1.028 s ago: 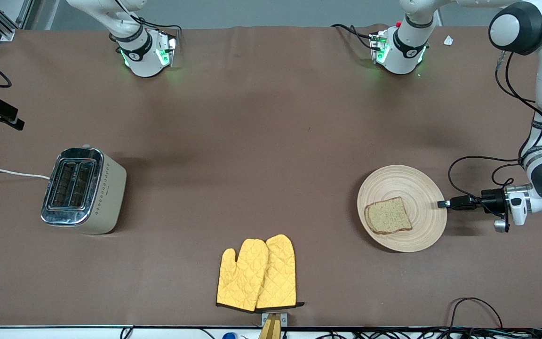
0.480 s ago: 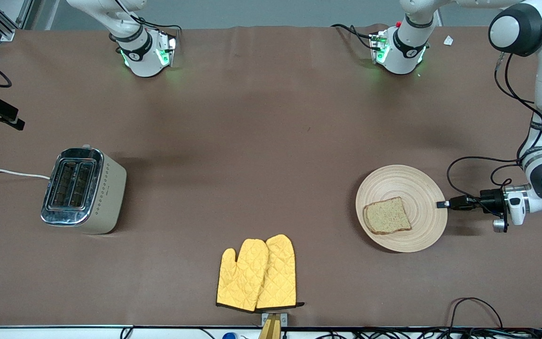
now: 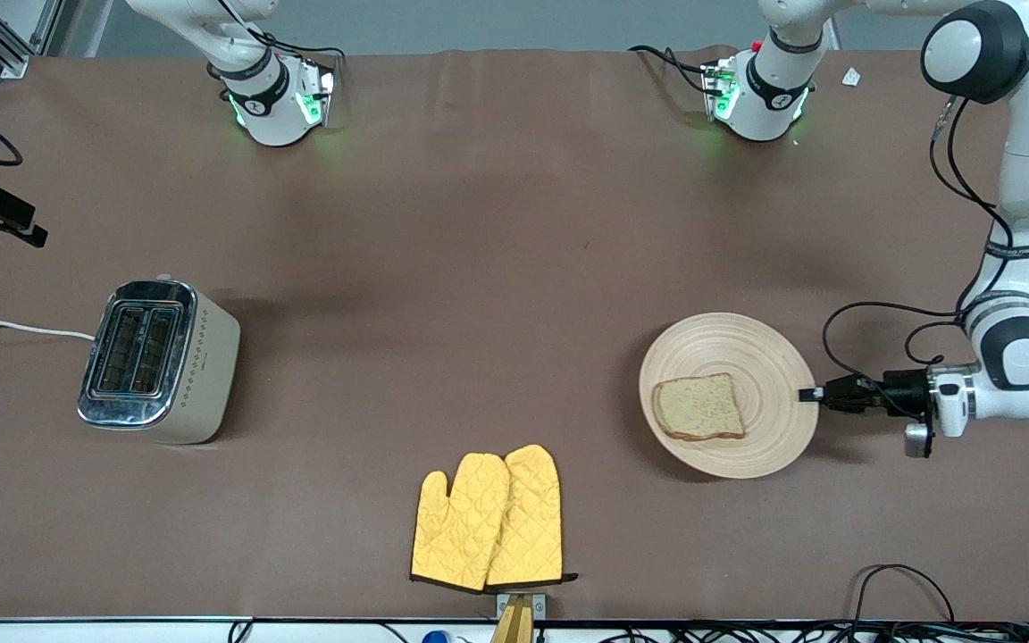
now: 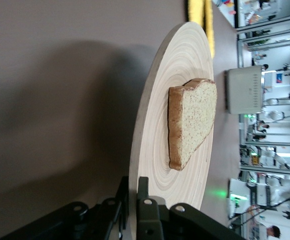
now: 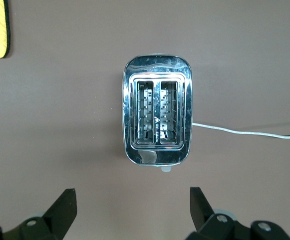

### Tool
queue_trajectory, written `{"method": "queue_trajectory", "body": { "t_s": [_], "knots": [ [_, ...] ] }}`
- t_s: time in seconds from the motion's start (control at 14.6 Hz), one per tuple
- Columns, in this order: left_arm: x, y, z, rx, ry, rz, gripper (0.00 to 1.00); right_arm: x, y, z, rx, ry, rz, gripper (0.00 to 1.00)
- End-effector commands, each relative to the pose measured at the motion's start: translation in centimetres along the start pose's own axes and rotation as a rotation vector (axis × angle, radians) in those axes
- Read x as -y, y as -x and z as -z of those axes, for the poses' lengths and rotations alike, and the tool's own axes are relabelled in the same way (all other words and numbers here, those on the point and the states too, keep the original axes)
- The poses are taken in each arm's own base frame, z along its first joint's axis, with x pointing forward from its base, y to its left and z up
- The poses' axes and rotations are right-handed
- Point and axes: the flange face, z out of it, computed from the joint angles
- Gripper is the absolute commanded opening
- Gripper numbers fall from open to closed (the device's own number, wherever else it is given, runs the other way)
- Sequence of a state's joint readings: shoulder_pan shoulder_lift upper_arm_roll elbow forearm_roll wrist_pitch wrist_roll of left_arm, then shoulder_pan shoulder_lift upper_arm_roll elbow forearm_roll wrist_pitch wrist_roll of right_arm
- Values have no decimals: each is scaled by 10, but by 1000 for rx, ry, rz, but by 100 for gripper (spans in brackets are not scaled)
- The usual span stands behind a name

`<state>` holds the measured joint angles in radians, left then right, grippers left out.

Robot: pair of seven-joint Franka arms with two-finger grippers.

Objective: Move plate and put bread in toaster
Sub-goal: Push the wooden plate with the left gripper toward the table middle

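The pale wooden plate (image 3: pixel 729 344) lies toward the left arm's end of the table, with the brown bread slice (image 3: pixel 698 407) flat on it. My left gripper (image 3: pixel 807 394) is shut on the plate's rim, at the edge that faces the left arm's end. The left wrist view shows the rim (image 4: pixel 154 150) pinched between the two fingers, with the bread (image 4: pixel 192 120) just past them. The chrome-topped toaster (image 3: pixel 153 360) stands toward the right arm's end. My right gripper (image 5: pixel 131 200) hangs open over the table beside the toaster (image 5: pixel 158 110), whose two slots are empty.
A pair of yellow oven mitts (image 3: pixel 489 518) lies near the front edge, between the toaster and the plate. The toaster's white cord (image 3: pixel 14 328) runs off toward the table's end. Black cables (image 3: pixel 903 589) loop at the front edge near the left arm's end.
My left gripper closed on the plate's rim, then carried the plate and bread a short way toward the toaster's end of the table. The toaster and mitts have not moved.
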<state>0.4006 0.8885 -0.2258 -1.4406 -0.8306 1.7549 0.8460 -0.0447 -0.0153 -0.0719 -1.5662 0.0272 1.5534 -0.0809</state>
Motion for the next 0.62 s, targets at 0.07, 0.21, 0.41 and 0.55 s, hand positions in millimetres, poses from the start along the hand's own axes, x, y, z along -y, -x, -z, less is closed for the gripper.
{"method": "queue_trajectory", "body": {
  "t_s": [0.07, 0.21, 0.41, 0.55],
  "knots": [
    [-68, -25, -47, 52, 89, -8, 0, 1, 9, 3, -5, -16, 7, 100],
    [-95, -30, -97, 118, 110, -35, 0, 1, 10, 3, 0, -16, 7, 100],
    [-123, -34, -157, 174, 102, -63, 0, 0, 10, 3, -1, -16, 7, 100],
    [-132, -31, -193, 193, 81, -61, 0, 0, 10, 3, -5, -14, 10, 100]
  ]
}}
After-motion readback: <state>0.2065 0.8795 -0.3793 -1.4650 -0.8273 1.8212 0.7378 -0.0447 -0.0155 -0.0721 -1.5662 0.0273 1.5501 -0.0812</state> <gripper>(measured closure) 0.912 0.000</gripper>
